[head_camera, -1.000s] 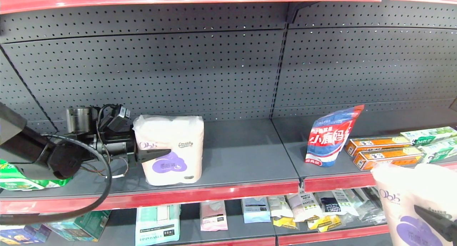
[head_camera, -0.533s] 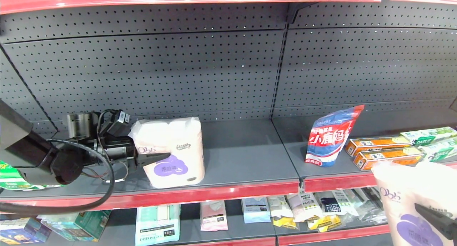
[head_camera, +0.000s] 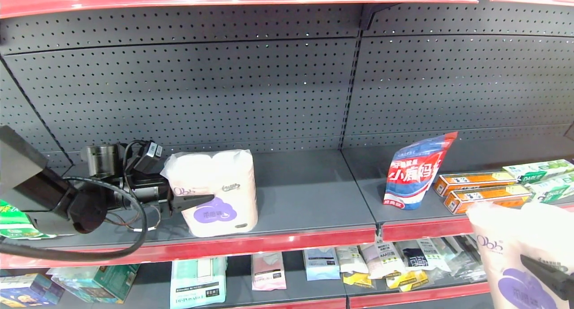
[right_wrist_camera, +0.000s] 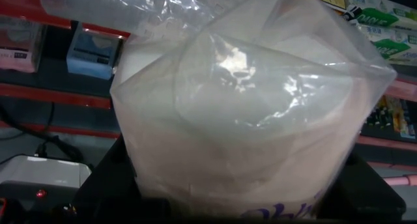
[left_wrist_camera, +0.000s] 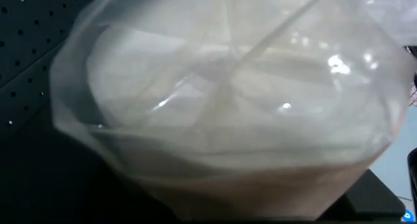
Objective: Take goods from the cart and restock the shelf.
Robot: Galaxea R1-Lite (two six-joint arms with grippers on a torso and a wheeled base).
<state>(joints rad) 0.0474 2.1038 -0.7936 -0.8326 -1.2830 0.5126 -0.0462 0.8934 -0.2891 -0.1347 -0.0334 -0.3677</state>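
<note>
A white toilet-paper pack [head_camera: 219, 188] with a purple label stands on the grey middle shelf [head_camera: 314, 201], leaning a little. My left gripper [head_camera: 199, 190] is shut on it from the left, with one black finger [head_camera: 195, 200] across its front. The same pack [left_wrist_camera: 221, 107] is close up in the left wrist view. A second, matching pack [head_camera: 511, 246] hangs low at the right, in front of the shelf's red edge. My right gripper [head_camera: 545, 273] is shut on it, and its clear wrapping [right_wrist_camera: 247, 120] is close up in the right wrist view.
A blue and red pouch [head_camera: 415, 172] stands right of the shelf divider, with orange boxes [head_camera: 482, 190] and green boxes [head_camera: 545, 174] beside it. A green packet [head_camera: 13, 221] lies at the far left. Small goods [head_camera: 314, 264] line the lower shelf. Bare shelf separates the left pack from the pouch.
The left arm has sunk slightly, and its pack has come down a little and tipped. The right arm and its pack have kept still.
</note>
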